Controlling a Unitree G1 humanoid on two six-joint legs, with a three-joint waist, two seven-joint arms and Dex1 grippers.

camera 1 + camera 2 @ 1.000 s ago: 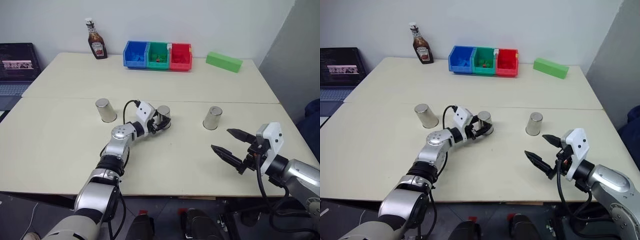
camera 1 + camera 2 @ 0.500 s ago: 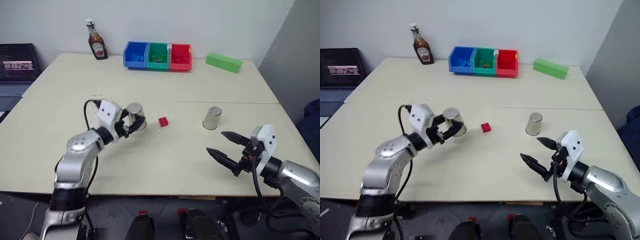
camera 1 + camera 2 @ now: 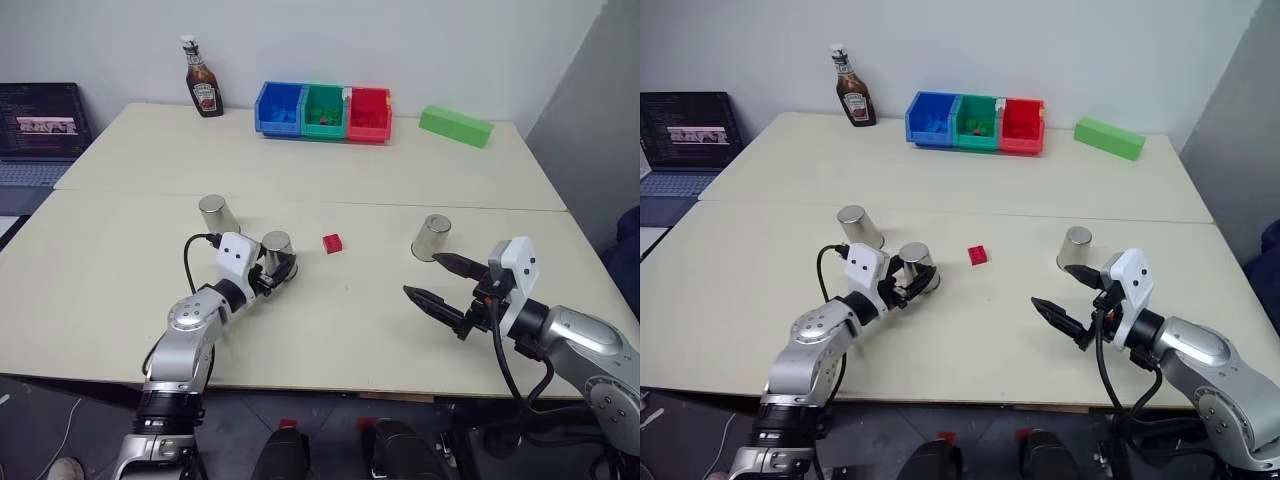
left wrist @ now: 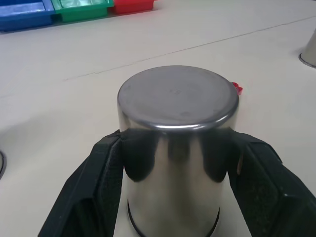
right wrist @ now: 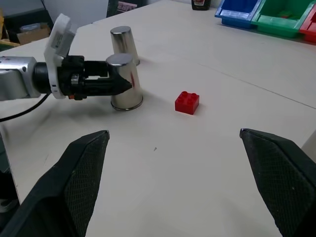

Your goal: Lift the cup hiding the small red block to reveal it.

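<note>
The small red block (image 3: 332,242) lies uncovered on the table, near the middle. Just left of it an upside-down silver cup (image 3: 276,246) stands on the table, and my left gripper (image 3: 279,268) is opening around its sides. In the left wrist view the cup (image 4: 177,148) sits between both fingers, with the block (image 4: 237,88) peeking out behind it. Two more cups stand inverted, one further left (image 3: 213,213) and one to the right (image 3: 432,236). My right gripper (image 3: 423,275) hovers open near the right cup, holding nothing.
Along the far side stand a ketchup bottle (image 3: 203,65), blue (image 3: 278,107), green (image 3: 323,108) and red (image 3: 367,110) bins, and a long green block (image 3: 455,125). A laptop (image 3: 35,130) sits at the far left. The table's front edge is close to both arms.
My left gripper lifted the middle cup off the red block, carried it left and brought it down onto the table. The right gripper has hardly moved. The camera has shifted slightly.
</note>
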